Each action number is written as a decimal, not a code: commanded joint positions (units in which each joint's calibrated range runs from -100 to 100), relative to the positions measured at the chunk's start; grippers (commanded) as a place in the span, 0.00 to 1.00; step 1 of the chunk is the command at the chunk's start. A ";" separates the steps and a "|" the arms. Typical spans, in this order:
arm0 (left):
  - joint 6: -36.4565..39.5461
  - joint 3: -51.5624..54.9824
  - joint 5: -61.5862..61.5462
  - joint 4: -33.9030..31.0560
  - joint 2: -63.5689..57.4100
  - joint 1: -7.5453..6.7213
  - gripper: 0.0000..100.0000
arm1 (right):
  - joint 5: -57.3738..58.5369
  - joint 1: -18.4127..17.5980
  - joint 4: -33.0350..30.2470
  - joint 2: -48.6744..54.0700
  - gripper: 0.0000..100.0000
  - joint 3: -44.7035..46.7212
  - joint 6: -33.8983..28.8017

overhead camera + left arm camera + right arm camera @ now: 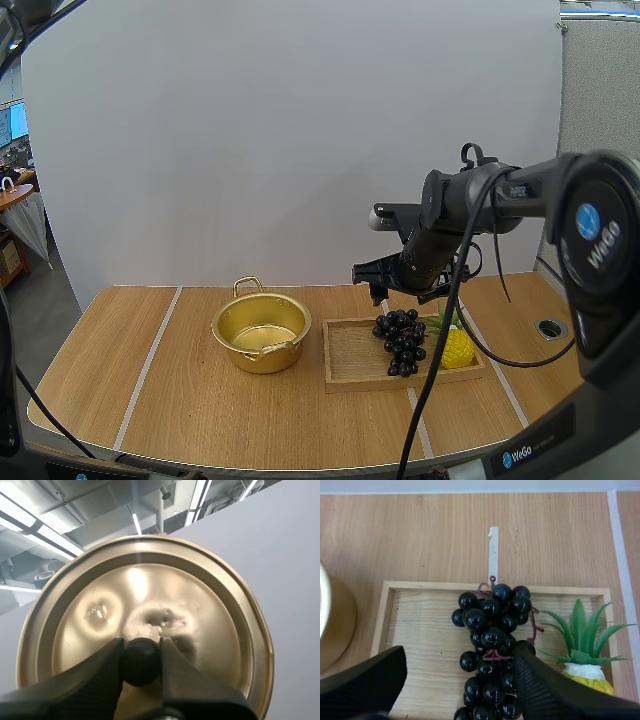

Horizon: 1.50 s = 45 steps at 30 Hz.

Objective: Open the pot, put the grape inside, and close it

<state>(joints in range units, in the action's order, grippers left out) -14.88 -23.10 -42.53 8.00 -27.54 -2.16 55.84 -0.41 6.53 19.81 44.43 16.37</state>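
An open gold pot point(262, 356) stands left of centre on the table, with no lid on it. A bunch of dark grapes point(400, 341) lies in a wooden tray point(350, 357). My right gripper point(383, 288) hovers just above the bunch's far end. Seen from the right wrist, that gripper point(460, 656) is open, its fingers straddling the grapes point(492, 635) over the tray point(420, 630), and the pot's wall point(332, 620) is beside the tray. My left gripper point(142, 647) is shut on the black knob point(142, 662) of the gold lid point(150, 600), held up in the air.
A toy pineapple point(457, 346) point(585, 660) with green leaves sits in the tray just right of the grapes. A round cable hole point(551, 328) is in the table at the far right. Pale tape lines cross the wooden tabletop point(190, 410).
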 commanded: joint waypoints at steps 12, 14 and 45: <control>0.86 -0.58 3.23 0.05 -0.56 0.00 0.00 | -4.91 2.15 -1.23 -6.34 1.00 -0.48 -0.38; 0.86 -0.58 3.23 0.05 -0.56 0.00 0.00 | -5.06 2.15 -1.23 -6.79 1.00 -0.48 -0.38; 0.86 -0.58 3.23 0.05 -0.56 0.00 0.00 | -12.52 2.15 1.31 -19.78 1.00 -0.48 5.04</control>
<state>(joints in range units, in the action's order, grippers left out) -14.88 -23.10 -41.96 7.89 -27.54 -2.16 43.60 1.53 8.11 -0.03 44.28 20.56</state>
